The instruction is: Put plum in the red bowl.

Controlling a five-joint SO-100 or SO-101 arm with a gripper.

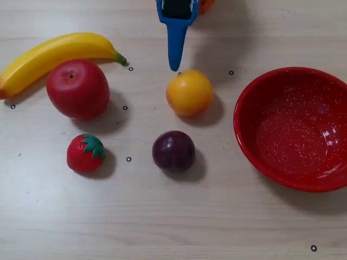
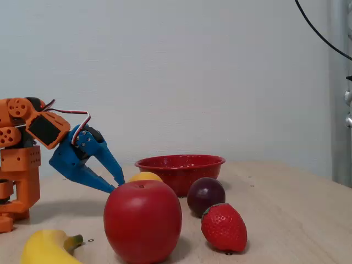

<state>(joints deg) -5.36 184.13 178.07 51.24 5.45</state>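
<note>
The plum, dark purple and glossy, rests on the table near the middle. To its right in the overhead view stands the speckled red bowl, with nothing inside. My blue gripper hangs low at the top of the overhead view, pointing down at the table just behind the orange fruit. Its fingers converge until the tips almost meet, and nothing is between them. The plum lies well beyond the gripper, on the far side of the orange fruit.
A red apple, a strawberry and a banana lie left of the plum in the overhead view. The orange arm base stands at the left of the fixed view.
</note>
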